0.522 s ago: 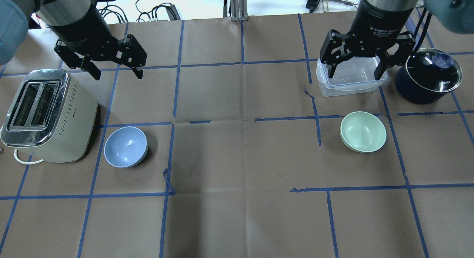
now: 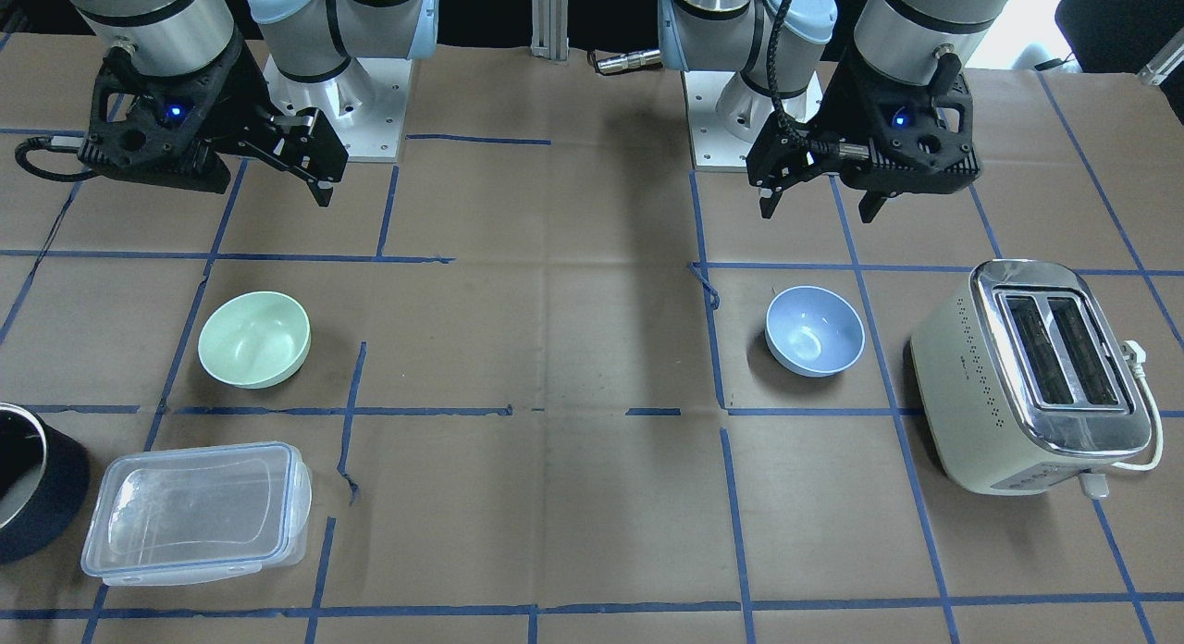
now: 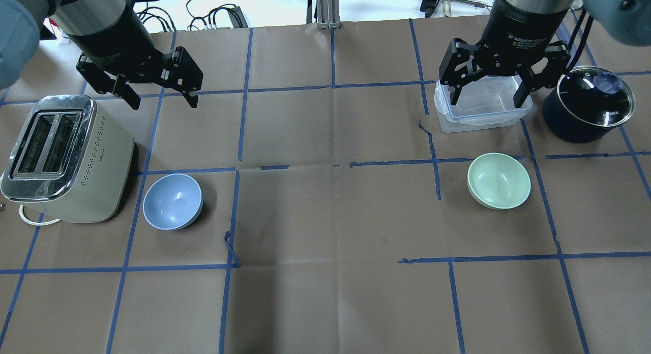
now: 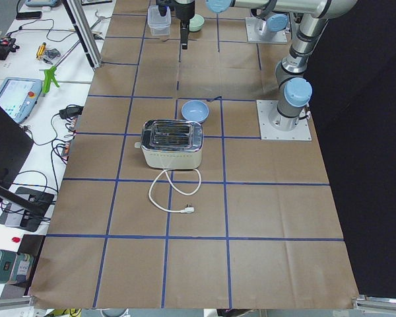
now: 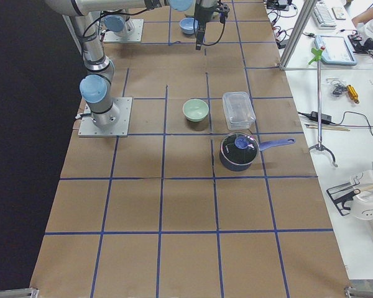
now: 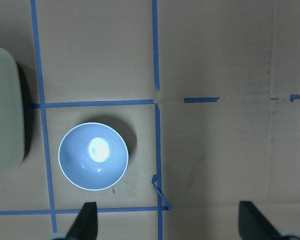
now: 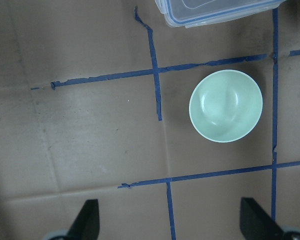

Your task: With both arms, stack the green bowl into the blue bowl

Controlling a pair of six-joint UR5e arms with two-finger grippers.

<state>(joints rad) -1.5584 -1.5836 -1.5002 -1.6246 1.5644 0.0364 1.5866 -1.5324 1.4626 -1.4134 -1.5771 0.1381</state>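
Observation:
The pale mint-green bowl (image 3: 499,187) stands upright and empty on the right half of the paper-covered table; it also shows in the front view (image 2: 253,339) and the right wrist view (image 7: 226,106). The pale blue bowl (image 3: 172,201) stands upright and empty on the left half, beside the toaster; it also shows in the front view (image 2: 815,330) and the left wrist view (image 6: 93,156). My left gripper (image 3: 164,104) is open and empty, hanging high above the table beyond the blue bowl. My right gripper (image 3: 485,104) is open and empty, high above the bare table near the green bowl.
A cream toaster (image 3: 66,158) with its cord stands close to the left of the blue bowl. A clear lidded container (image 3: 483,115) and a dark blue pot with a glass lid (image 3: 587,110) stand beyond the green bowl. Blue tape lines cross the brown paper.
Both grippers have shifted only very slightly and stay open. Neither bowl has moved.

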